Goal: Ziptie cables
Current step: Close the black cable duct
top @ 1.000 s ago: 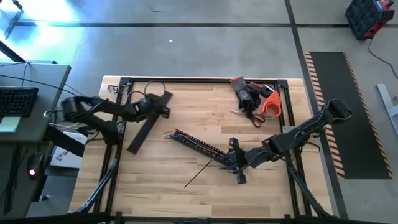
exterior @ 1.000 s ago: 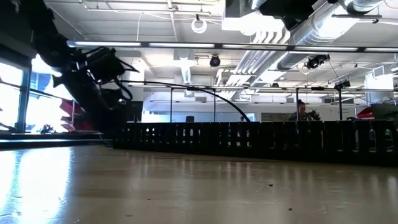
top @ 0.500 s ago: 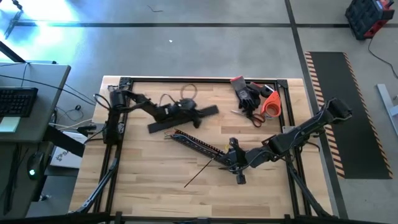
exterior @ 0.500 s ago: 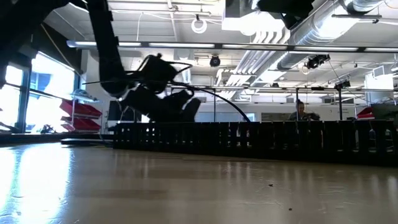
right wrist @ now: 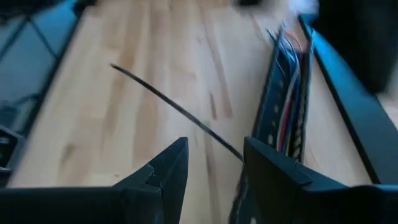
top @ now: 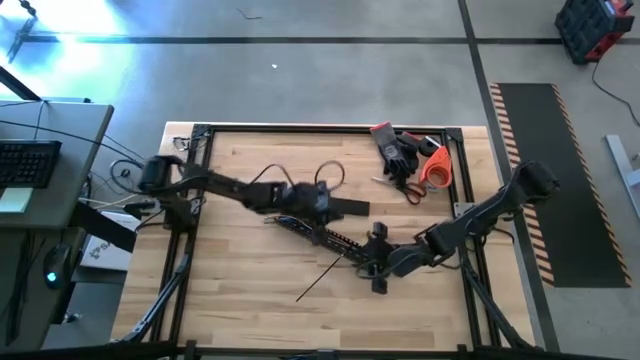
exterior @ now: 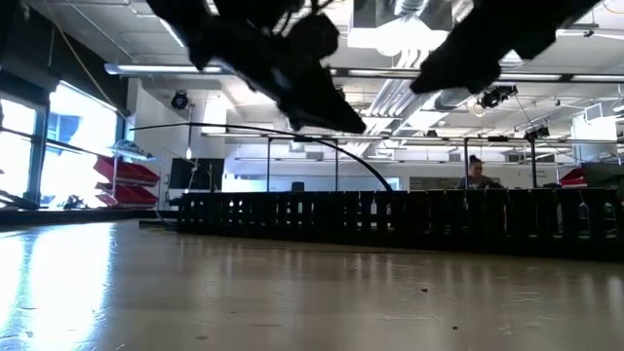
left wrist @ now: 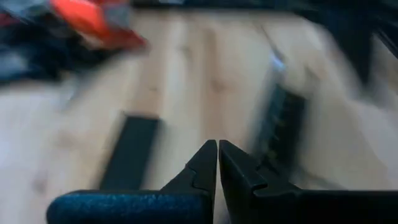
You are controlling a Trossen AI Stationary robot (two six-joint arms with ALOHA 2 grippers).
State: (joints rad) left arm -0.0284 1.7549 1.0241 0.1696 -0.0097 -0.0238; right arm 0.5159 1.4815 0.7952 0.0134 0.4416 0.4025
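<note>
The cables (right wrist: 287, 93), white, red and dark wires, lie inside the black slotted duct (top: 320, 235) at mid-table. My left gripper (left wrist: 217, 148) hangs above the table just past the duct's far side, its arm (top: 250, 190) reaching in from the left. Its fingers are shut with nothing between the tips. A flat black strip (left wrist: 130, 152) shows beside them. My right gripper (right wrist: 214, 162) stands open at the duct's right end. A thin dark zip tie (right wrist: 174, 106) lies on the wood and runs in toward the gap between its fingers. My left gripper has nothing between its shut fingertips. The flat black strip runs back under the gripper body, and I cannot tell whether the gripper touches it.
Dark gloves (top: 395, 150) and an orange tape roll (top: 435, 168) lie at the table's far right. Black frame rails (top: 300, 128) edge the table. A desk with a keyboard (top: 25, 160) stands to the left. Bare wood lies along the near edge. A person (exterior: 475, 174) is in the room behind.
My left gripper has swept from the table's far left to the middle, rising and rolling as it went. The flat black strip has travelled with it and turned from slanting across the table to lying along the arm. My right gripper has sunk a little.
</note>
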